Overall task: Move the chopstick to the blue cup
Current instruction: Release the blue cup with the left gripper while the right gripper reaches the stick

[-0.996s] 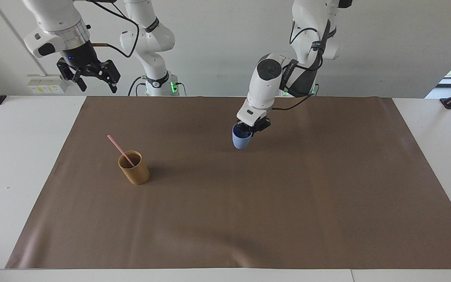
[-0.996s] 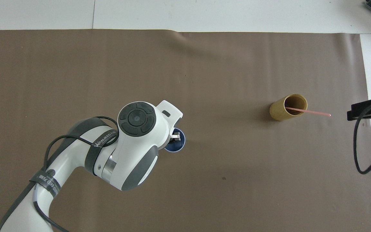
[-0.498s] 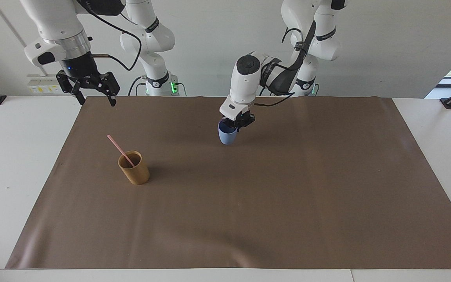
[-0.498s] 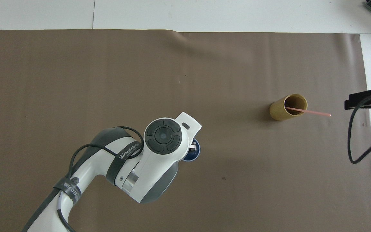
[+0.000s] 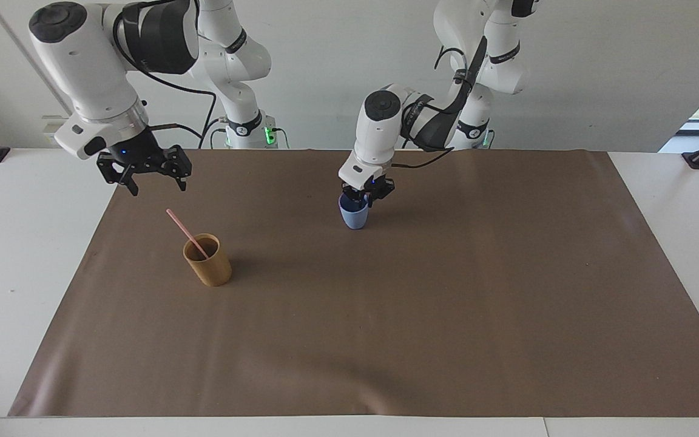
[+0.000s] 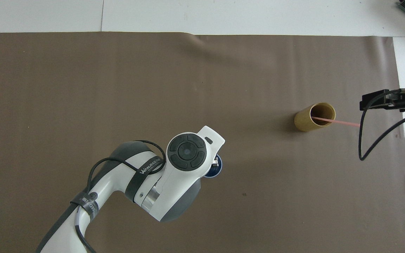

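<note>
Two cups on brown mat: blue cup (image 5: 354,215) mid-desk, left pincer (image 5: 366,195) at its rim, grip unclear. Pink chopstick (image 5: 186,232) leans in tan cup (image 5: 208,261) toward right arm's end; right pincer (image 5: 154,176) spread, hovering above.

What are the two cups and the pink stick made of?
The small light-blue tapered cup looks like matte plastic: smooth, even colour, no shine. The tan-brown straight-sided cup looks like bamboo or wood, going by its warm, matte colour. The thin pink chopstick could be plastic or painted wood; its uniform colour leaves that open.
</note>
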Tool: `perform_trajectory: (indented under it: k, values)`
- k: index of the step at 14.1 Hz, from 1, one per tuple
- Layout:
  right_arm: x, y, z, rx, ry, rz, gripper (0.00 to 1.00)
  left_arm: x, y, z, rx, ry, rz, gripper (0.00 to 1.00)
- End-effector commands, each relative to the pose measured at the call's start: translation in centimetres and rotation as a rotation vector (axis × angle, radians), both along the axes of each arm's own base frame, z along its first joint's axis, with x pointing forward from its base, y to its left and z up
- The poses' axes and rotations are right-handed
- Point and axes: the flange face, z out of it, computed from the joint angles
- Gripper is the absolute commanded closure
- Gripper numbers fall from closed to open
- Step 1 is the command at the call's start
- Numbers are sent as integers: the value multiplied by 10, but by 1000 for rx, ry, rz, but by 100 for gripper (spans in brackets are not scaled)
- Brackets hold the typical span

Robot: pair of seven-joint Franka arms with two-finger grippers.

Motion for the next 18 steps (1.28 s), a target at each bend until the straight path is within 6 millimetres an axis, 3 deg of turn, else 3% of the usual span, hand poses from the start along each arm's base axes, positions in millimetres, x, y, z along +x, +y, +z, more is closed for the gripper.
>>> perform_trajectory:
  k: [1, 2, 4, 7, 12, 15, 17, 18]
  values:
    - [-9, -13, -23, 10, 40, 198, 0, 5, 3, 13, -13, -34, -2, 14]
    - [-11, -21, -33, 17, 61, 256, 0, 7, 7, 21, -15, -40, 4, 0]
    - [-15, -24, -58, 34, 96, 373, 0, 13, 17, 32, -20, -52, -9, 0]
    - [-17, -23, -80, 32, 96, 455, 0, 25, 68, 75, -11, -37, -67, 0]
    - [-11, -21, -100, 25, 78, 482, 0, 63, 191, 163, -44, -114, -163, 0]
    - [-11, -15, -101, 25, 77, 494, 25, 94, 241, 209, -48, -157, -166, 0]
    - [-13, -15, -101, 23, 82, 495, 48, 108, 281, 242, -44, -185, -155, 0]
    - [-13, -17, -102, 14, 87, 497, 55, 110, 300, 252, -39, -180, -181, 0]
